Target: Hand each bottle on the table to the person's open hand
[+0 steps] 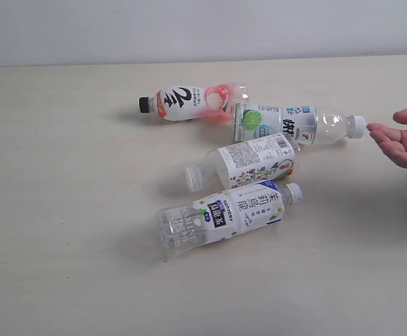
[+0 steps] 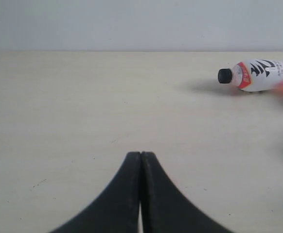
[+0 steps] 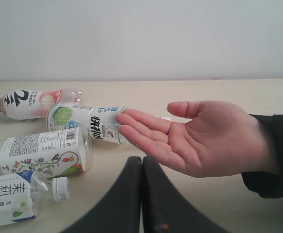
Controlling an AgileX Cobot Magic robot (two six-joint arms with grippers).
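On the wide pale beige table [image 1: 63, 210] with faint wood grain, four small clear plastic bottles lie on their sides in a loose cluster, well short of the far edge. Nearest that edge is the black-capped bottle [image 1: 189, 102], tinted red-pink with a white label. Its base seems to touch the base of the lime-label bottle [image 1: 294, 124], whose white cap points toward the person's open hand [image 1: 406, 143]. Closer to the near edge lies the flower-label bottle [image 1: 249, 162], white-capped, its base close under the lime-label one. Nearest the near edge is the blue-and-white-label bottle [image 1: 224, 213], its white cap just beside the flower-label bottle. The bare hand reaches in over the table from the right side of the exterior view, palm up and empty, fingers extended, fingertips just beside the lime-label bottle's cap but apart from it. The black left gripper [image 2: 140, 160] has its fingers pressed together on nothing, above bare table, well apart from the black-capped bottle. The black right gripper [image 3: 142, 162] is likewise closed and empty, with the open palm just beyond its tips.
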